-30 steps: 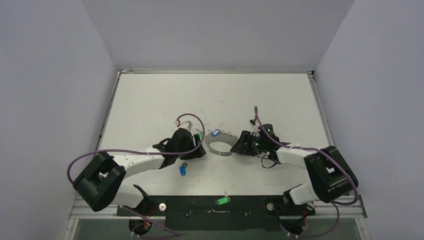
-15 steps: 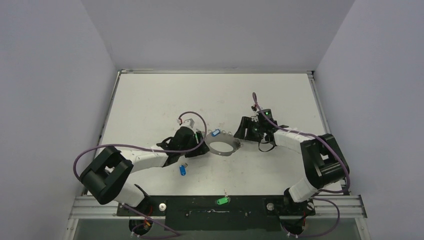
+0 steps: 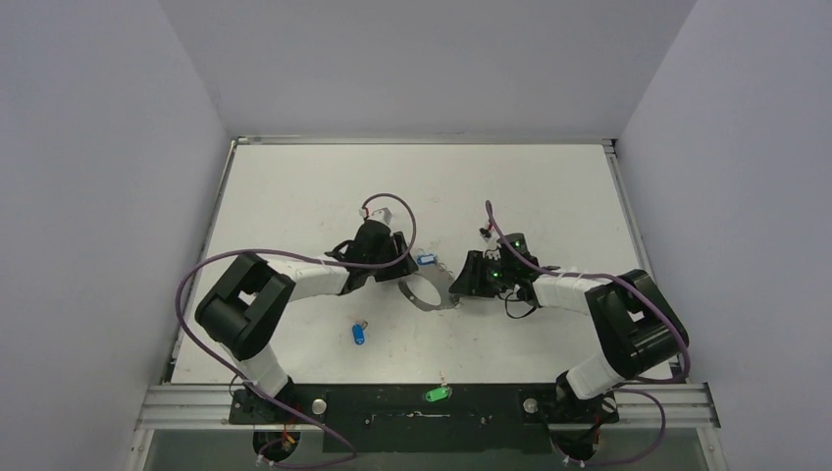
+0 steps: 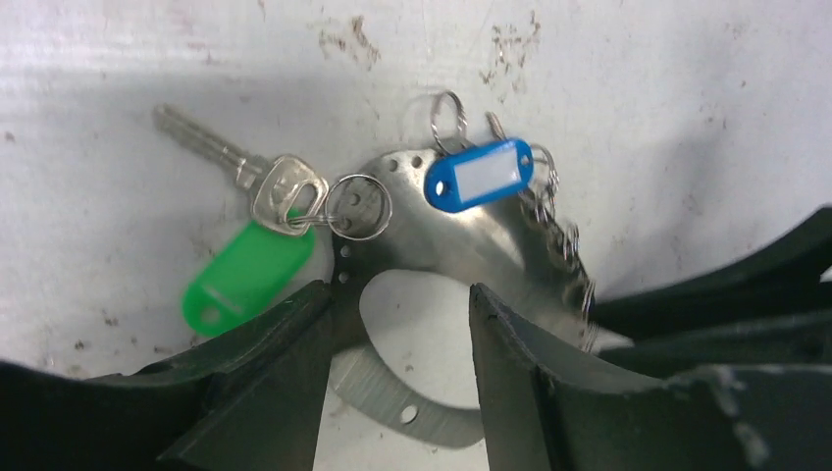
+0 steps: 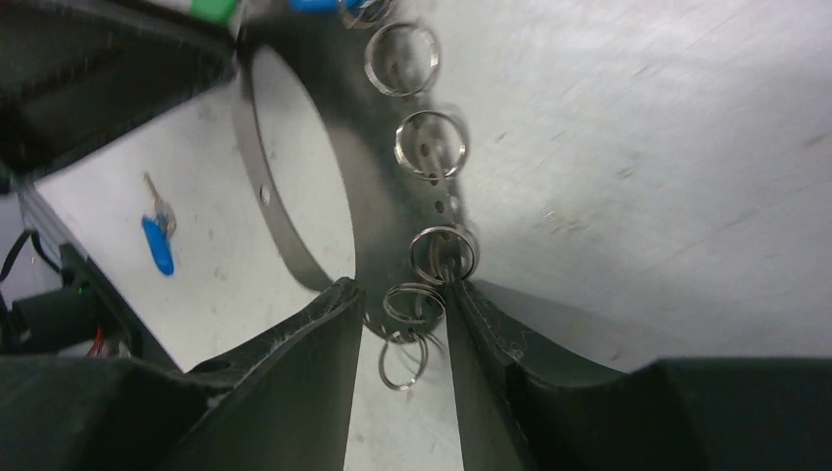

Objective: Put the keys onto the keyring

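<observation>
Top external view: both arms are seen reaching to the keyring (image 4: 491, 260) at mid-surface (image 3: 294, 196), with the left pincer (image 3: 395, 273) and right pincer (image 3: 457, 283) at opposite sides of it.
Left pincer: released, with fingers held apart; the keyring's near band is seen crossing the gap.
Right pincer: set narrowly about the rim and its split rings (image 5: 434, 255); whether it is clenched cannot be told.
Green key (image 4: 245, 278): just ahead of the left pincer's tips, linked to a split ring at the rim.
Blue tag (image 4: 481, 175): on the rim, beyond the left pincer.
Loose blue key (image 3: 359, 334): well behind the left pincer.
Second green key (image 3: 435, 394): on the base rail (image 3: 392, 417), far behind both.
</observation>
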Controlling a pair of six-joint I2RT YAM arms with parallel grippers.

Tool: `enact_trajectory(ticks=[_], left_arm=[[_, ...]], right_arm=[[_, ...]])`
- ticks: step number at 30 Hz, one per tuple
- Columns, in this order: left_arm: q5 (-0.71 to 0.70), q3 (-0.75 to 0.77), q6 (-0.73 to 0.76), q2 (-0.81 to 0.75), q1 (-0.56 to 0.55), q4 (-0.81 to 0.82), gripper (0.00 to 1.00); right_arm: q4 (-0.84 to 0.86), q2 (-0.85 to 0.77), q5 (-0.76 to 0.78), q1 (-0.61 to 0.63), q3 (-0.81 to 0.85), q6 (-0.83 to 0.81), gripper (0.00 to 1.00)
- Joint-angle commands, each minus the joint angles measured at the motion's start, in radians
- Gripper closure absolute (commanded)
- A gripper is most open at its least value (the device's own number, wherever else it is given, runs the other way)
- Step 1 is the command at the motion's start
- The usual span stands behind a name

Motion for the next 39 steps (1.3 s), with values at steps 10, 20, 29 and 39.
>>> enact_trajectory(ticks=[10, 20, 29, 39], left_arm=[[-0.063, 0.26, 0.262, 0.034, -0.008, -0.358, 0.46], [-0.031, 0.016, 0.088, -0.162, -0.028, -0.304, 0.43], [0.048, -0.075, 0.025, -0.135, -0.03, -0.15, 0.47], [0.092, 0.166, 0.166, 0.064, -0.02, -0.282, 0.48]], right_arm=[[-0.151, -0.186, 0.036, 0.103, -0.026, 0.002, 0.4], [-0.186, -0.12, 0.025, 0.043, 0.025, -0.042, 0.36], [-0.014, -0.043, -0.041, 0.084, -0.037, 0.045, 0.51], [0.084, -0.033, -0.042, 0.175, -0.061, 0.115, 0.55]])
